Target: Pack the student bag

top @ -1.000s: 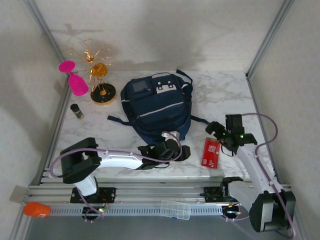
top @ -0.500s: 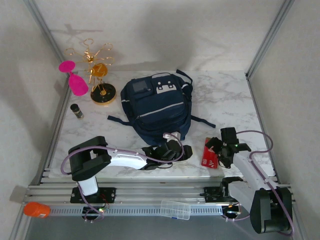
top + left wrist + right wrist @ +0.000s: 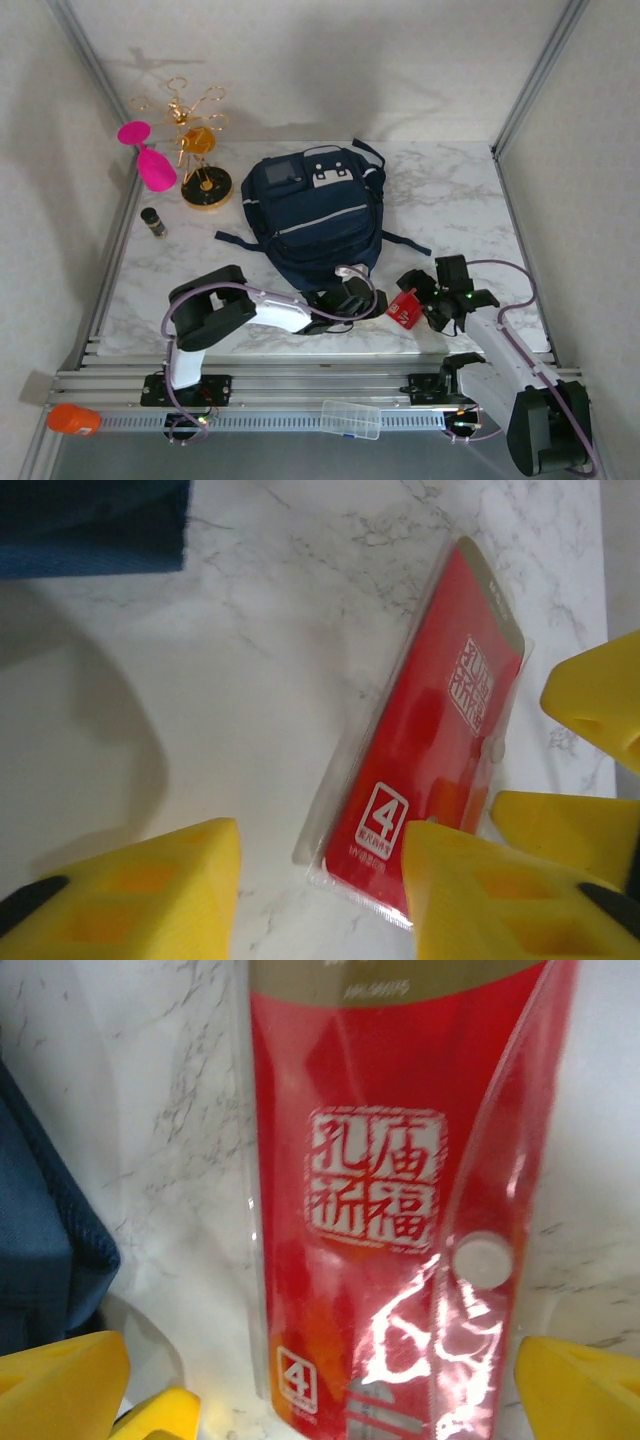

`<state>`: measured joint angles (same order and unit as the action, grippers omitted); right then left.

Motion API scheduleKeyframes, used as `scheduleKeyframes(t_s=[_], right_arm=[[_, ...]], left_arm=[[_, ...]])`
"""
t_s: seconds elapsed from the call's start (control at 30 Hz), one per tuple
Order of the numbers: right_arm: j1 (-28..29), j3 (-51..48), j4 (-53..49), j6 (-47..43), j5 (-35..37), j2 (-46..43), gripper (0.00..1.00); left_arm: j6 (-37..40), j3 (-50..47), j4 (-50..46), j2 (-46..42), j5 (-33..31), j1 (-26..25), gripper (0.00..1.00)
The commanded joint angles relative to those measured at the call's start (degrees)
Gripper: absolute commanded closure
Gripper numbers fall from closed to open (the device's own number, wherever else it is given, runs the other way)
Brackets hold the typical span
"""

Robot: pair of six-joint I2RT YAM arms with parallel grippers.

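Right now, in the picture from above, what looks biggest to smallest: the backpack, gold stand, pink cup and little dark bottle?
1. backpack
2. gold stand
3. pink cup
4. little dark bottle

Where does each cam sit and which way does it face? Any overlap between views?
Top external: above and behind the arm bases, looking down on the white marble table and navy striped fabric backpack; both arms, left gripper and right gripper show.
Left wrist: on the left arm, looking down at a red plastic-sleeved packet; own yellow fingers at the bottom edge.
Right wrist: close above that packet; own yellow fingers in the bottom corners.
Shared: all three see packet and backpack.
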<state>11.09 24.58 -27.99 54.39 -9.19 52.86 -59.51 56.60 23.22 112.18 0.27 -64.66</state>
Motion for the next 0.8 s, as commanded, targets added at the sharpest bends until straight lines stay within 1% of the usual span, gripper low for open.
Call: scheduleKeyframes(t_s=[0.0, 0.1, 0.17, 0.3, 0.4, 0.47, 0.53, 0.63, 0.77], right_arm=[[-4.0, -0.7, -2.8, -3.1, 0.5, -0.8, 0.01], [-6.3, -2.1, -1.2, -4.5, -0.7, -1.3, 0.01], [-7.4, -3.1, 0.9, -5.1, -3.6, -0.1, 0.01], [-7.6, -3.6, 4.4, -5.4, -7.6, 1.6, 0.01], [-7.8, -3.9, 6.6, -5.3, -10.1, 1.9, 0.01], [-7.9, -4.4, 8.3, -5.0, -13.3, 2.2, 0.03], [-8.0, -3.7, 8.9, -5.1, -14.6, 1.8, 0.06], [-8.0, -2.8, 9.2, -5.3, -15.9, 1.0, 0.10], [-8.2, -2.3, 11.0, -5.7, -19.6, 2.0, 0.14]], left_arm=[[4.4, 6.2, -1.4, 2.0, -0.9, 0.6, 0.61], [5.5, 10.7, -4.0, 5.2, -0.9, 0.8, 0.67], [4.8, 13.9, -4.2, 7.8, 1.9, 1.1, 0.74], [3.7, 16.7, -4.2, 11.2, 3.1, 1.0, 0.80], [3.1, 19.0, -7.6, 13.6, 3.5, 1.5, 0.88], [2.8, 19.3, -8.0, 14.3, 3.2, 1.8, 0.95], [2.4, 19.6, -8.2, 14.8, 2.9, 2.2, 0.99], [1.8, 20.9, -10.4, 16.0, 3.2, 2.8, 1.00], [1.2, 19.9, -9.7, 16.0, 3.5, 2.8, 1.00]])
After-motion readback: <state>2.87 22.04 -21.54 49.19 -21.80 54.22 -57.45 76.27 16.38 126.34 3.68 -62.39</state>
